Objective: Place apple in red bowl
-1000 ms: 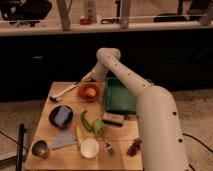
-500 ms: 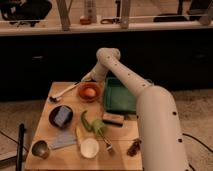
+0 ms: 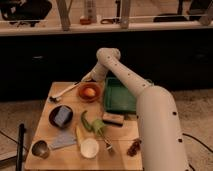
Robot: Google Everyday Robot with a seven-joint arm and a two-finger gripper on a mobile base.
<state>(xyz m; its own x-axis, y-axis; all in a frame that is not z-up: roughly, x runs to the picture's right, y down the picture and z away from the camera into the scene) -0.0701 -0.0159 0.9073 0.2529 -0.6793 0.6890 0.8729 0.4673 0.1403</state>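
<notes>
One apple (image 3: 90,91) logged. Where?
– In the red bowl (image 3: 82,96), at the table's (image 3: 117,156) far side.
– Gripper (image 3: 92,80)?
– Just behind the bowl's far rim, arm reaching down to it. How far open: cannot tell. Any hold on the apple: cannot tell.

1. The white arm (image 3: 152,112) enters from the lower right as a thick, rounded segment and rises up and to the left.
2. It narrows into a slimmer link that runs on to a rounded elbow (image 3: 108,56), the highest point of the arm.
3. From the elbow a short last link (image 3: 99,70) folds back down and slightly left.
4. The gripper (image 3: 90,78) sits at the end of that link, pointing down, low over the far side of the bench (image 3: 120,150), left of the arm's main span.
</notes>
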